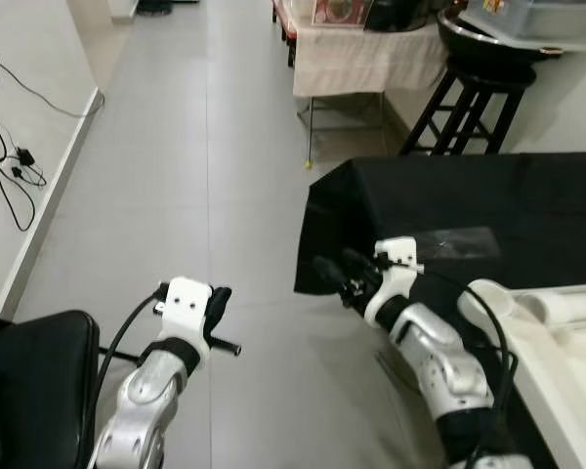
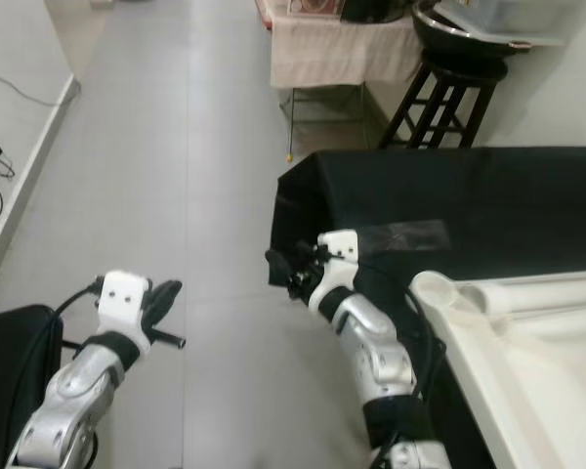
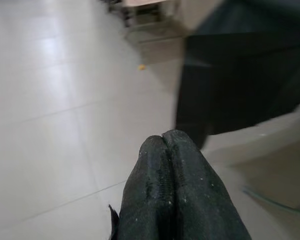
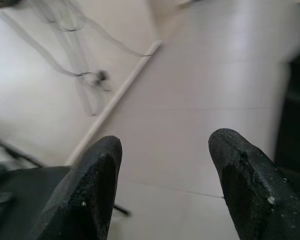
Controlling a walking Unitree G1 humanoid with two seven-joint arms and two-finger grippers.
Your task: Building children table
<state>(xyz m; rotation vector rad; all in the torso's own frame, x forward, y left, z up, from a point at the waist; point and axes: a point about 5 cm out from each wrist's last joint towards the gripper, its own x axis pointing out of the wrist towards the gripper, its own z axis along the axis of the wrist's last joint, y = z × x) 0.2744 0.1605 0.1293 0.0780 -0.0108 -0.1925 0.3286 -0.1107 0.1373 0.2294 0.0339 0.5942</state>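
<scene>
The white children's table top (image 2: pixel 527 352) is seen lying on the black-draped bench (image 2: pixel 488 195), untouched. The right gripper (image 4: pixel 165 165), jaws spread wide and empty, is held beside the bench corner, presumably approaching; the left gripper (image 3: pixel 165 165), jaws pressed together and empty, is held over the floor (image 1: pixel 176 195).

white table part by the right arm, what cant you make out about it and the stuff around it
- White table part: cut off by the right and bottom edges of the eye views, so its full shape and any legs are unknown.
- Black cloth: hides whatever lies beneath it.
- Clear plastic piece on the cloth: too small to tell its contents.
- Items on the far table: cut by the top edge.
</scene>
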